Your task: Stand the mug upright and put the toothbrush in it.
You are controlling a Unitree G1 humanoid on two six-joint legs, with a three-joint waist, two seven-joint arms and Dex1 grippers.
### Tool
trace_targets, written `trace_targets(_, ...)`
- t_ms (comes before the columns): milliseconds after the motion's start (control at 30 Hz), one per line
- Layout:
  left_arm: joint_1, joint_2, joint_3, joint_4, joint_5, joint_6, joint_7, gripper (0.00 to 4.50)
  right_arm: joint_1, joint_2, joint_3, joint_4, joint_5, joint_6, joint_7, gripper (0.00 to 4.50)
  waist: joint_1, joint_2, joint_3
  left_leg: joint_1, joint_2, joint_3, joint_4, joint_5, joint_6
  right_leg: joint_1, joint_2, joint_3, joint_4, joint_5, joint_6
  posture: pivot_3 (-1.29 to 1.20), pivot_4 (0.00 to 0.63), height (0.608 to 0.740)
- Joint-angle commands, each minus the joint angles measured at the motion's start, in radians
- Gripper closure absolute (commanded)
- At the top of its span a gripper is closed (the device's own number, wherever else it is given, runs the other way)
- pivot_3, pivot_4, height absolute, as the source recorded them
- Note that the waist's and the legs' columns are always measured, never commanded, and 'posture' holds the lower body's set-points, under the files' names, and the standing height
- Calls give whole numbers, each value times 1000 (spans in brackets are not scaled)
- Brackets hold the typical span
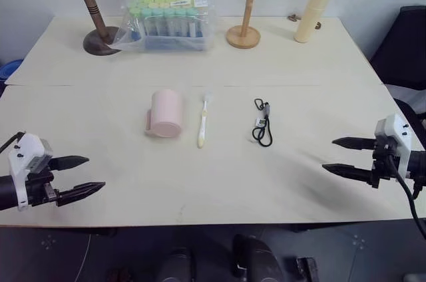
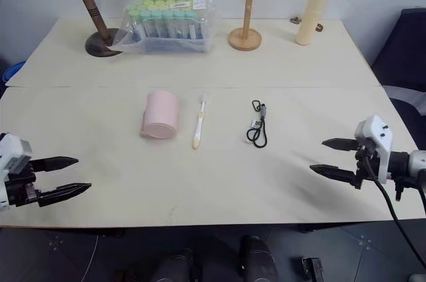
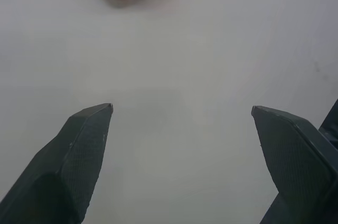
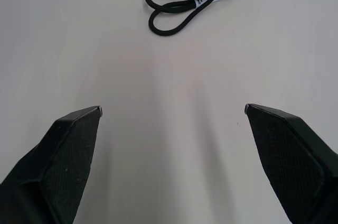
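Jaws apart on left gripper [image 1: 84,175] and right gripper [image 1: 338,157], empty. Mug [image 1: 166,113] lying sideways on worktop [image 1: 299,76], beside toothbrush [image 1: 203,121].

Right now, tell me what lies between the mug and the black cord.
The toothbrush lies on the table between the mug and the black cord, close beside the mug, touching neither, in the left eye view.

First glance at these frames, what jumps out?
The pink mug lying on its side mid-table, with the toothbrush flat beside it, apart from it. A black looped cord lies further toward the robot's right. Both end effectors, left and right, hover open at the near corners, holding nothing.
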Motion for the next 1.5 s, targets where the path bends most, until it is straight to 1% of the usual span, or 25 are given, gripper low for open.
trace_targets(33,-29,-5,9,-61,-73,57,14,36,4,23,-59,-73,52,49,-44,0,0,0,0,0,0,0,0,0,0,0,0,0,0,0,0,0,150,740)
trace_targets(133,-79,-6,2,-104,-139,115,39,36,-12,53,-68,-149,89,108,-113,0,1,0,0,0,0,0,0,0,0,0,0,0,1,0,0,0,150,740)
trace_targets(200,-159,3,-24,-157,-214,171,70,36,-67,91,-52,-226,123,170,-206,0,0,0,0,0,0,0,1,0,0,0,0,0,1,0,0,0,150,740)
trace_targets(267,-272,-9,-63,-190,-296,231,137,36,-146,145,-26,-272,144,252,-329,0,0,0,0,0,0,-1,2,0,0,0,0,1,3,0,0,0,150,740)
trace_targets(333,-385,-25,-136,-224,-375,294,200,36,-245,224,27,-282,117,342,-484,0,-1,0,0,0,-1,-8,3,0,-1,0,-1,2,4,0,1,0,150,740)
trace_targets(400,-496,-40,-235,-265,-414,326,244,36,-349,324,92,-264,58,425,-657,0,-3,0,0,1,-1,-8,3,1,-1,0,-1,2,4,0,1,0,150,740)
trace_targets(467,-602,-61,-334,-277,-417,352,283,36,-438,429,123,-206,-4,498,-820,0,-4,0,0,0,-3,-8,3,1,-2,0,0,2,4,0,1,0,150,740)
trace_targets(533,-695,-87,-427,-270,-399,367,307,36,-495,508,150,-132,-73,523,-932,0,-2,0,0,0,-4,-8,2,1,-3,-1,1,1,4,0,1,0,150,740)
trace_targets(600,-767,-111,-504,-250,-374,377,320,36,-535,570,179,-60,-118,521,-990,0,-1,0,0,-1,-5,-5,2,2,-3,-1,1,-1,4,0,0,0,150,740)
trace_targets(733,-841,-141,-615,-201,-281,337,314,36,-595,667,226,86,-177,486,-1024,0,-11,0,0,-2,-5,-2,1,2,-4,-1,3,-1,3,0,0,0,150,740)
trace_targets(800,-861,-151,-639,-179,-249,324,314,36,-618,698,222,154,-212,462,-1057,0,-19,0,0,-1,-5,-2,1,2,-5,-1,4,-1,3,0,0,0,150,740)
trace_targets(867,-869,-159,-641,-165,-238,311,305,36,-640,734,230,214,-221,422,-1043,0,-28,0,0,-1,-4,-2,1,2,-5,-1,4,-1,3,0,0,0,150,740)
trace_targets(933,-869,-161,-637,-156,-232,307,298,0,-653,763,248,256,-233,379,-1022,366,-32,0,0,-1,-4,-2,1,2,-5,-1,4,-1,3,0,0,0,150,740)
trace_targets(1000,-862,-155,-641,-153,-214,298,292,0,-657,785,260,285,-248,351,-1015,919,-34,0,0,-1,-3,-2,1,3,-5,-1,4,-1,3,0,0,0,150,740)
trace_targets(1100,-857,-155,-636,-147,-198,288,283,0,-647,802,275,293,-270,330,-1001,2039,-35,0,0,-1,-3,-3,0,3,-5,-1,4,-1,3,0,0,0,150,740)
trace_targets(1133,-856,-156,-633,-148,-196,286,281,0,-640,804,275,287,-275,327,-999,2339,-35,0,0,-1,-3,-3,0,3,-5,-1,4,-1,3,0,0,0,150,740)
trace_targets(1200,-855,-159,-628,-148,-192,284,282,0,-627,809,264,275,-276,332,-1001,3119,-35,0,0,-1,-3,-3,0,3,-5,-1,4,-1,3,0,0,0,150,740)
trace_targets(1267,-855,-162,-628,-147,-189,281,282,0,-616,800,257,264,-286,328,-1003,3861,-35,0,0,-1,-3,-3,0,3,-5,-1,4,-1,3,0,0,0,150,740)
trace_targets(1333,-855,-169,-631,-147,-189,277,283,0,-605,776,241,251,-296,326,-1008,4459,-31,0,0,-1,-3,-3,1,3,-5,-1,4,-1,3,0,0,0,150,740)
trace_targets(1400,-862,-189,-635,-146,-191,269,286,0,-590,715,206,234,-312,315,-1007,4482,-25,0,0,-1,-3,-4,1,3,-5,-1,3,-1,3,0,0,0,150,740)
trace_targets(1500,-877,-229,-639,-144,-190,249,288,0,-570,580,123,257,-332,280,-1010,4482,-7,0,0,-4,-4,-7,2,3,-5,0,1,-1,3,0,0,0,150,740)
